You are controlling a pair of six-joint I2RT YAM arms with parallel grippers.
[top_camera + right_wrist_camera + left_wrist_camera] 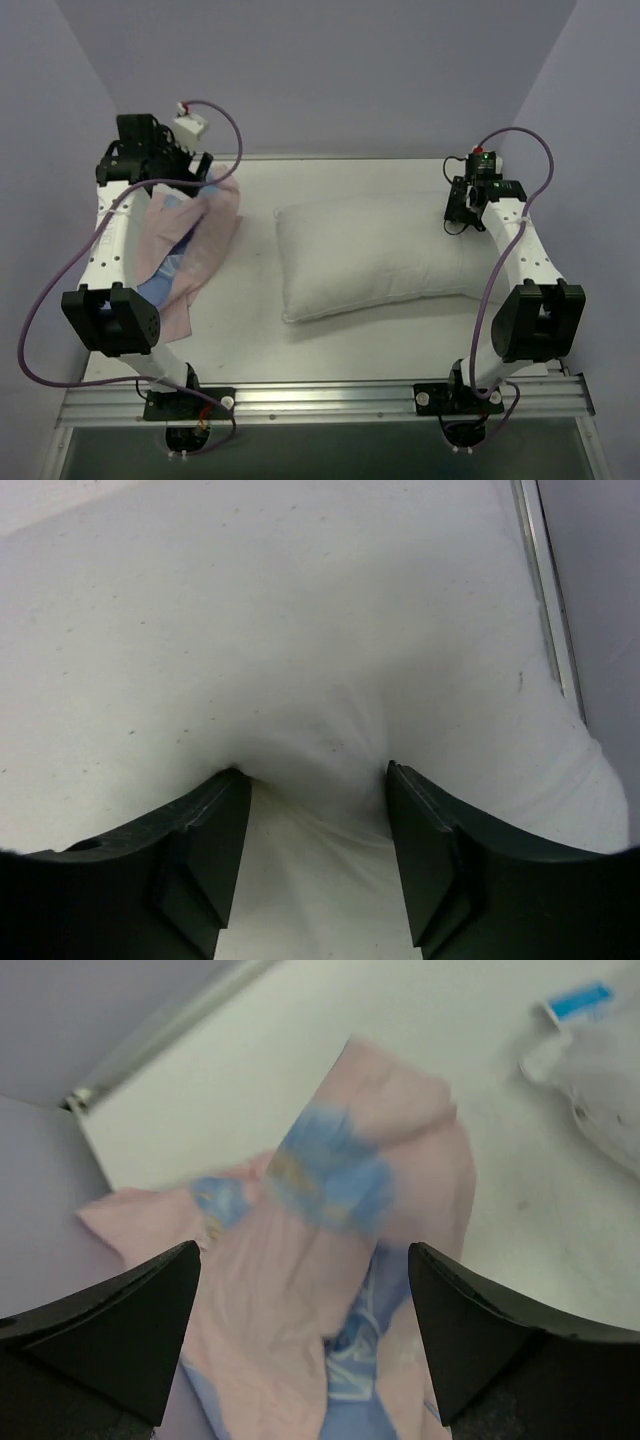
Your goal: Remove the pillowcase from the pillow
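Starting at the near edge: the two arm bases sit there, with bare tabletop (250,345) just beyond them. On the left side the pillowcase is still falling, just let go by the left hand, crumpled under the left forearm, mostly pink reverse up with blue print showing through the folds. Its long axis runs near to far along the left edge. To its right, with a strip of bare tabletop between them, is the pillow (370,255). It is plain white and fully out of its cover, and its length runs across the table from left to right.

Further back, the left hand (302,1252) hangs over the far end of the pillowcase, fingers spread wide with nothing between them. The cloth below looks blurred in the wrist view. The right hand (315,772) is down on the pillow's right end, fingers apart, with a pucker of white fabric rising between them and touching both. Whether that pucker is pinched or just lying there, I can't tell.

So each arm stands over its own piece, cover on the left and pillow on the right, and the two don't touch. The separation looks done. My read is that all that's left is for both hands to lift straight up and clear.
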